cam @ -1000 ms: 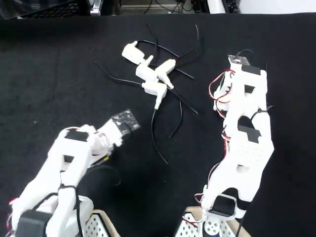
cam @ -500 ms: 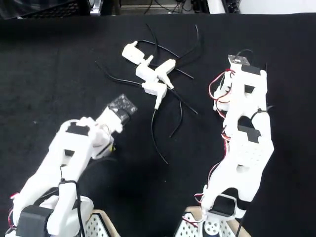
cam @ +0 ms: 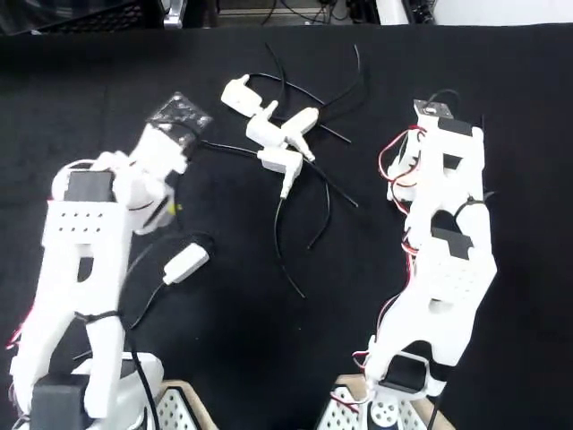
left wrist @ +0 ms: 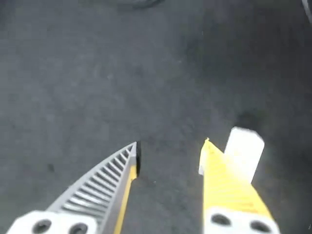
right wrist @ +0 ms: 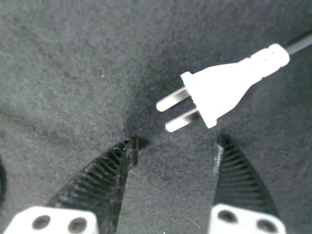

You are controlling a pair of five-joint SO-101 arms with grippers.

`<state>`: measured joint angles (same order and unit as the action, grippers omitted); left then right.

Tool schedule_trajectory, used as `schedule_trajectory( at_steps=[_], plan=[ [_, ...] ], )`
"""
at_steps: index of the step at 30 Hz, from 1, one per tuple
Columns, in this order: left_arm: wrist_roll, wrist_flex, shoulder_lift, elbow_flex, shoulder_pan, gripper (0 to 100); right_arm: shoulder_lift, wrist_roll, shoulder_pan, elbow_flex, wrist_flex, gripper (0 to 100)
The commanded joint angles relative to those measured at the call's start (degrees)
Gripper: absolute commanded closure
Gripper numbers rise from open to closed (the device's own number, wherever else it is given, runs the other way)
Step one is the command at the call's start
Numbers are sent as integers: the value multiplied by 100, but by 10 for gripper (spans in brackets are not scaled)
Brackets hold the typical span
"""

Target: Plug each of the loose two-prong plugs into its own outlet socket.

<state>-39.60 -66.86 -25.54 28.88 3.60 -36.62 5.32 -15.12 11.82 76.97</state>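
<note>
Several white plugs and sockets with black cords lie in a tangle at the table's far middle. Another white piece on a cord lies alone by the left arm. My left gripper hangs over the far left of the mat. In its wrist view the left gripper is open, and a white block lies just past its yellow finger. My right gripper is open just above the mat. A white two-prong plug lies flat just beyond its fingertips, prongs towards the gap.
The black mat covers the whole table. The right arm is folded along the right side. Loose black cords trail from the tangle towards the middle. Perforated base plates sit at the near edge.
The left arm has moved a little farther out and risen. The lone white piece on its cord now shows where the arm was. The right arm is unchanged.
</note>
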Motion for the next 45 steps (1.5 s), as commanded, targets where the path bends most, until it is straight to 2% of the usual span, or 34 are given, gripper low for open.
schedule_trajectory(
  at_steps=[1, 9, 14, 23, 28, 37, 41, 45],
  plan=[
    [-501, 440, -35, 1015, -84, 790, 48, -70, 26, -84, -18, 761],
    [-501, 949, -26, 2237, -620, 791, 48, -70, 26, -92, -26, 761],
    [-484, 967, -26, 2510, -1042, 791, 48, -70, 26, -92, -26, 761],
    [290, 958, -35, 2527, -1912, 791, 48, -70, 26, -92, -26, 761],
    [325, 914, -35, 1991, -1842, 791, 48, -70, 26, -92, -26, 761],
    [413, -132, -18, -391, -1842, 791, 75, -167, -88, -101, -88, 761],
    [1152, 273, 193, -989, -2097, 786, 84, -879, -615, -48, -193, 761],
    [1582, 721, 1037, -1385, -2193, 786, 136, -1002, -791, -48, -211, 761]
  ],
)
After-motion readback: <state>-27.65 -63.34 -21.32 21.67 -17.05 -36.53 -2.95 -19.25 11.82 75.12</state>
